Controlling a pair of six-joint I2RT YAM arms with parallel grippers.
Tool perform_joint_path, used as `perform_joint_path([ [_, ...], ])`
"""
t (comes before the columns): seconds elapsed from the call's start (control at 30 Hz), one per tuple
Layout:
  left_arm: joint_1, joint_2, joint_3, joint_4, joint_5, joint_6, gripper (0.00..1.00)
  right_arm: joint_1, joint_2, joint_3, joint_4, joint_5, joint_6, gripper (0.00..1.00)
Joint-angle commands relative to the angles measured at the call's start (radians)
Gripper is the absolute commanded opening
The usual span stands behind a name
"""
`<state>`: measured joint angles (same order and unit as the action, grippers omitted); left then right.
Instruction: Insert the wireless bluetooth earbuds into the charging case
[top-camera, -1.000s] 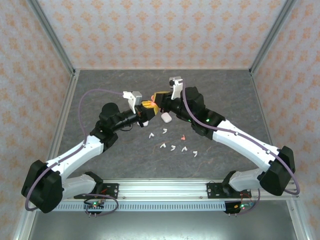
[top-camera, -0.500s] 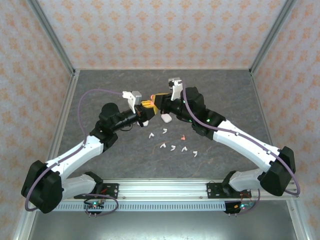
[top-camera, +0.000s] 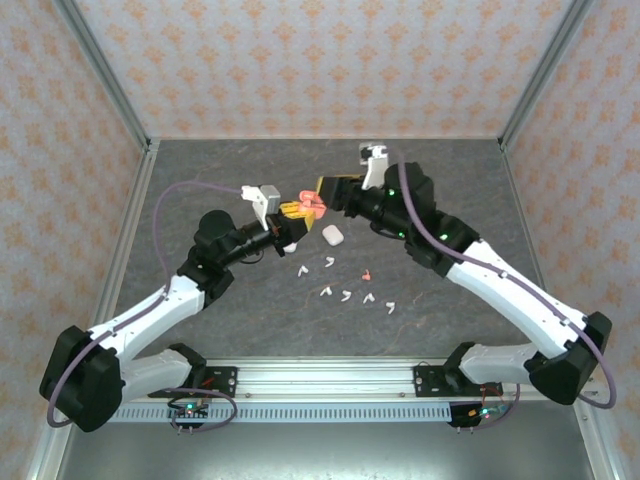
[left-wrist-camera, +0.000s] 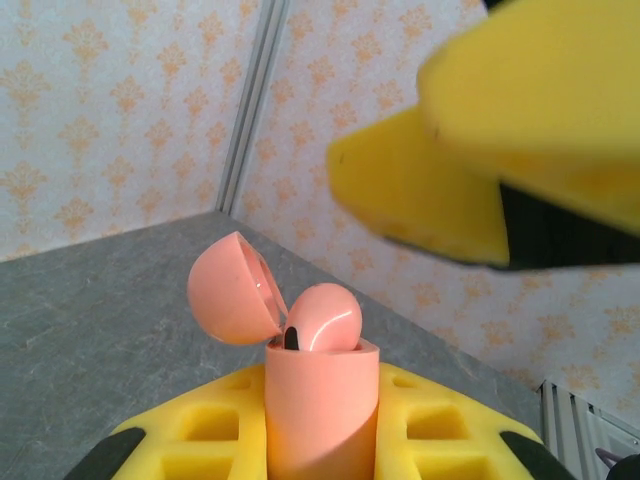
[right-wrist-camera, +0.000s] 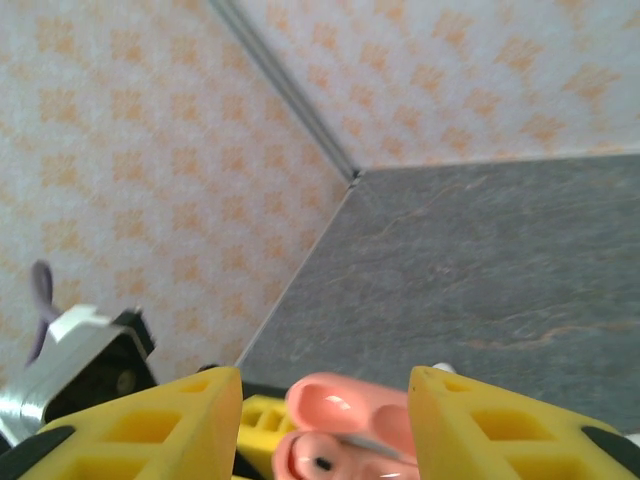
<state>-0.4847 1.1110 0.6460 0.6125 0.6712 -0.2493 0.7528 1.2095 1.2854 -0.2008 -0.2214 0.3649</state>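
A salmon-pink charging case (left-wrist-camera: 320, 410) stands upright with my left gripper (left-wrist-camera: 320, 440) shut on it. Its lid (left-wrist-camera: 228, 290) is swung open and a pink earbud (left-wrist-camera: 322, 318) sits in the mouth. From above, the case (top-camera: 313, 204) is held over the table beside the left gripper (top-camera: 293, 211). My right gripper (top-camera: 322, 190) hovers open just beyond the case with nothing between its fingers; in its own view the gripper (right-wrist-camera: 325, 400) looks down on the case (right-wrist-camera: 350, 430). Several white earbuds (top-camera: 346, 296) and one pink earbud (top-camera: 366, 275) lie on the table.
A white pebble-like case (top-camera: 332, 235) lies closed on the grey table (top-camera: 200, 180) just below the two grippers. Patterned walls close off the back and both sides. The loose earbuds are scattered in front of the arms near the middle.
My right gripper has opened and drawn back up and to the right, away from the pink case. The left gripper still holds the case, shifted slightly.
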Motion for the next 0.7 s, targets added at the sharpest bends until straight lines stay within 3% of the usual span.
perform_joint_path([
  [0.0,-0.009,-0.043,-0.003,0.025,-0.021,0.05,0.0,-0.042,-0.067,0.056,-0.217,0.147,-0.006,0.47],
  [0.1,-0.009,-0.061,-0.003,-0.004,-0.023,0.069,0.0,-0.075,-0.096,0.017,-0.333,0.249,0.03,0.47],
  [0.3,-0.01,-0.091,0.002,-0.07,-0.016,0.104,0.0,-0.099,-0.108,-0.192,-0.431,0.332,0.139,0.45],
  [0.67,-0.009,-0.116,0.001,-0.122,-0.02,0.118,0.0,-0.099,0.156,-0.407,-0.321,0.188,0.189,0.41],
])
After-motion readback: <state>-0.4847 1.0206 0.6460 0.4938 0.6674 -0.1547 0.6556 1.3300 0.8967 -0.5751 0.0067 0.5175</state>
